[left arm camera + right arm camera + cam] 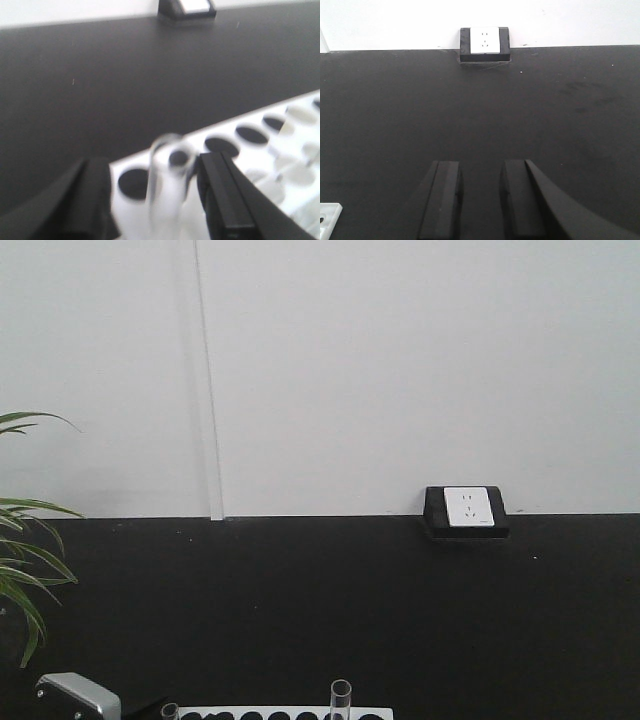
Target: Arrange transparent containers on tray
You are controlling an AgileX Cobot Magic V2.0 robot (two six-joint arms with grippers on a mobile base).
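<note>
On my front feed the black tabletop (300,600) ran back to a white wall (400,360), with a white socket (467,508) in a black housing at the join. Plant leaves (22,550) reached in from the left. At the bottom edge I saw the white holed rack (385,712), a clear test tube (341,698) upright in it, a second tube (170,708) near its left end, and a silver-grey metal part (75,695) beside that.

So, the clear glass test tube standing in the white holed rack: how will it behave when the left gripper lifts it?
Probably slippery: the clear glass test tube looks smooth and round between the open fingers of the left gripper. It is likely fragile, being glass, so a hard squeeze may crack it. Laid flat, its cylinder shape would probably roll.
</note>
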